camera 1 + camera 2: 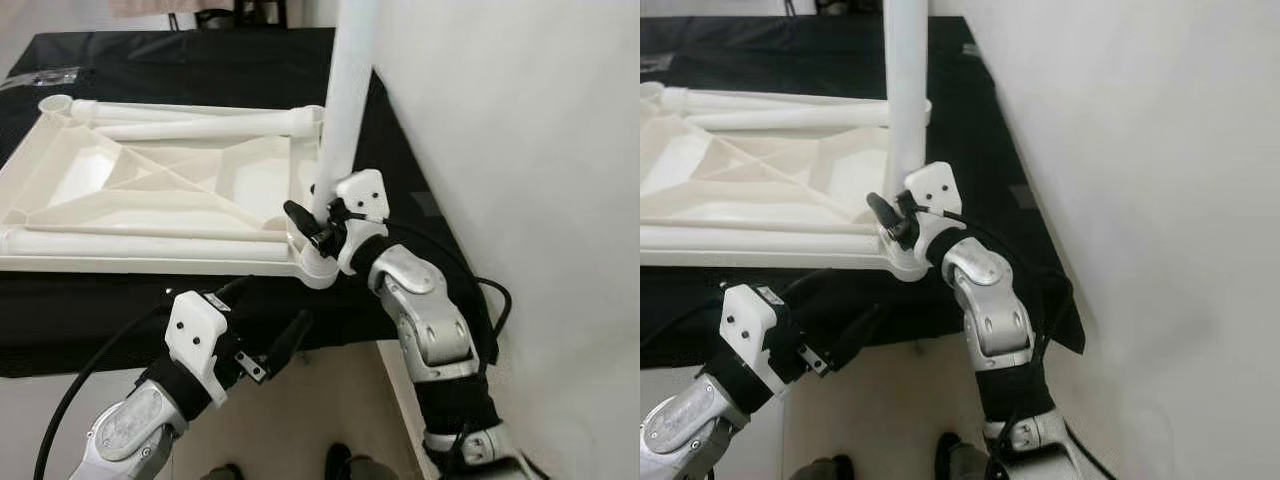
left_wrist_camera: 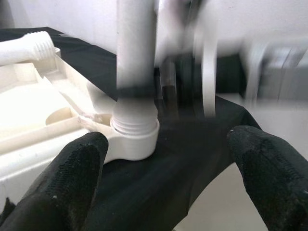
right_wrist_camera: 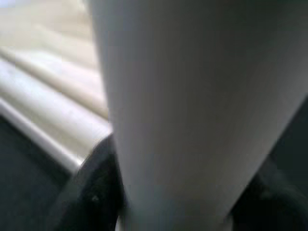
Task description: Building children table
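Left gripper (image 1: 275, 345) nearest the camera, low in front of the bench (image 1: 200, 60) edge, jaws released and holding nothing; fingertips (image 2: 77, 163) spread wide either side of the corner socket (image 2: 137, 137) in the left wrist view. Shoes (image 1: 350, 465) on pale floor (image 1: 310, 410) below.

Right gripper (image 1: 318, 222) at the near right corner of the tabletop, jaws clenched on the upright leg (image 1: 345, 110) just above its socket; one black finger (image 1: 883, 212) visible on the leg's left side. Leg (image 3: 192, 110) close against the lens in the right wrist view, blurred.

White plastic tabletop (image 1: 150, 190) lying upside down on the black cloth (image 1: 220, 65), ribbed underside up. Upright leg standing nearly vertical in the near right socket, leaning slightly, upper end out of frame.

Two loose legs (image 1: 190, 122) lying along the far edge of the tabletop, side by side. Another leg (image 1: 140, 243) lying along the near edge, reaching toward the occupied socket.

White wall (image 1: 520, 150) just beside the bench on the right. Black cable (image 1: 90, 375) trailing from the left arm.
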`<state>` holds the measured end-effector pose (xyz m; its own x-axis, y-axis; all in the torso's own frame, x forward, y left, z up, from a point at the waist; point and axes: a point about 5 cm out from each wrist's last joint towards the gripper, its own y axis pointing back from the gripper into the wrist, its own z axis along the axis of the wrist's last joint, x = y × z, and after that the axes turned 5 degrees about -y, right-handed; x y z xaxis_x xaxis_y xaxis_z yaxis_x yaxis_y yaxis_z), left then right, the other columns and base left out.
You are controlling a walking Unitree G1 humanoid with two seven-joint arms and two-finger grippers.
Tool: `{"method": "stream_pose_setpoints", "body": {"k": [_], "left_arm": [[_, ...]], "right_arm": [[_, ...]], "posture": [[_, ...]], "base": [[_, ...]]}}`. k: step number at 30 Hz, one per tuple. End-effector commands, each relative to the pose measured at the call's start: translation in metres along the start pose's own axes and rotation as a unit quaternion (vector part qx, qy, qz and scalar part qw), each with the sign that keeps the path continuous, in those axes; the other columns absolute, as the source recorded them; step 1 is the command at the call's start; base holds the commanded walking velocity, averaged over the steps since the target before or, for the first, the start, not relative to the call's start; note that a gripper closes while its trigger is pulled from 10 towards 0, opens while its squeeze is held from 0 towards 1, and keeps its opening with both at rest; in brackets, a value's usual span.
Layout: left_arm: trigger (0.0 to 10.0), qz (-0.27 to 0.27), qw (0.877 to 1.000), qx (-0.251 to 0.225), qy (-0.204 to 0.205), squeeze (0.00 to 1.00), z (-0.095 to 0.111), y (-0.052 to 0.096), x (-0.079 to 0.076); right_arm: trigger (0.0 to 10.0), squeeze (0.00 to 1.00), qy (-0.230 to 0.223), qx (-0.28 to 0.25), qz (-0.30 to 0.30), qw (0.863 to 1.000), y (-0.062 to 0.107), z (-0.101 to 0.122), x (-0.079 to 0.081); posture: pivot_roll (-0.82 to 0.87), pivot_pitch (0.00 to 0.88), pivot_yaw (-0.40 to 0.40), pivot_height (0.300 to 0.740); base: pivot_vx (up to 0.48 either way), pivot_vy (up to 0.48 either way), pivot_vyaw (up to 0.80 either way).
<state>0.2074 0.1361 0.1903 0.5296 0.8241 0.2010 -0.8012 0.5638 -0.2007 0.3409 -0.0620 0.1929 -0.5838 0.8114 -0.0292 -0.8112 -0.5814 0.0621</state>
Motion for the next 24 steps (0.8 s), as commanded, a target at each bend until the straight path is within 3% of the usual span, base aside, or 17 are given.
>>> {"method": "stream_pose_setpoints", "body": {"k": [1, 3, 4, 5, 8, 11, 15, 19, 20, 24], "left_arm": [[10.0, 0.007, 1.0, 0.01, 0.007, 0.0, -0.005, 0.002, 0.002], [10.0, 0.007, 1.0, 0.01, 0.007, 0.0, -0.005, 0.002, 0.002], [10.0, 0.008, 1.0, 0.009, 0.007, 0.0, -0.004, 0.001, 0.002], [10.0, 0.008, 1.0, 0.008, 0.007, 0.0, -0.004, 0.001, 0.002], [10.0, 0.007, 1.0, 0.006, 0.007, 0.0, -0.005, -0.001, 0.001], [10.0, 0.008, 1.0, 0.005, 0.008, 0.0, -0.005, -0.001, 0.0], [10.0, 0.009, 1.0, 0.005, 0.008, 0.0, -0.005, -0.001, 0.0], [10.0, 0.009, 1.0, 0.006, 0.007, 0.0, -0.005, 0.0, 0.0], [10.0, 0.009, 1.0, 0.005, 0.007, 0.0, -0.005, 0.0, -0.001], [10.0, 0.008, 1.0, 0.006, 0.008, 0.0, -0.005, 0.0, -0.001]], "right_arm": [[10.0, 1.0, -0.007, -0.006, 0.051, 0.999, -0.004, 0.002, 0.004], [10.0, 1.0, -0.007, -0.006, 0.051, 0.999, -0.004, 0.002, 0.004], [10.0, 1.0, 0.01, -0.025, 0.091, 0.996, -0.005, 0.009, 0.003], [10.0, 0.0, 0.032, -0.041, 0.136, 0.989, -0.005, 0.016, -0.003], [10.0, 0.0, 0.073, -0.05, 0.195, 0.977, -0.004, 0.029, -0.018], [10.0, 0.0, 0.083, -0.056, 0.235, 0.967, -0.002, 0.039, -0.026], [10.0, 0.0, 0.087, -0.061, 0.27, 0.957, 0.001, 0.043, -0.029], [10.0, 0.0, 0.113, -0.045, 0.337, 0.934, -0.003, 0.048, -0.029], [0.6, 0.0, 0.114, -0.045, 0.343, 0.931, -0.005, 0.049, -0.029], [0.0, 0.0, 0.112, -0.047, 0.357, 0.926, -0.006, 0.051, -0.03]], "posture": [[0.13, 0.297, -0.105, 0.74], [0.13, 0.297, -0.105, 0.74], [0.13, 0.294, -0.103, 0.74], [0.13, 0.289, -0.101, 0.74], [0.13, 0.282, -0.107, 0.74], [0.13, 0.282, -0.107, 0.74], [0.14, 0.278, -0.113, 0.74], [0.14, 0.274, -0.108, 0.74], [0.14, 0.275, -0.107, 0.74], [0.14, 0.279, -0.106, 0.74]], "base": [[0.0, 0.0, 0.0], [0.0, 0.0, 0.0], [0.0, 0.0, 0.0], [0.0, 0.0, 0.0], [0.0, 0.0, 0.0], [0.0, 0.0, 0.0], [0.0, 0.0, 0.0], [0.0, 0.0, 0.0], [0.0, 0.0, 0.0], [0.0, 0.0, 0.0]]}}
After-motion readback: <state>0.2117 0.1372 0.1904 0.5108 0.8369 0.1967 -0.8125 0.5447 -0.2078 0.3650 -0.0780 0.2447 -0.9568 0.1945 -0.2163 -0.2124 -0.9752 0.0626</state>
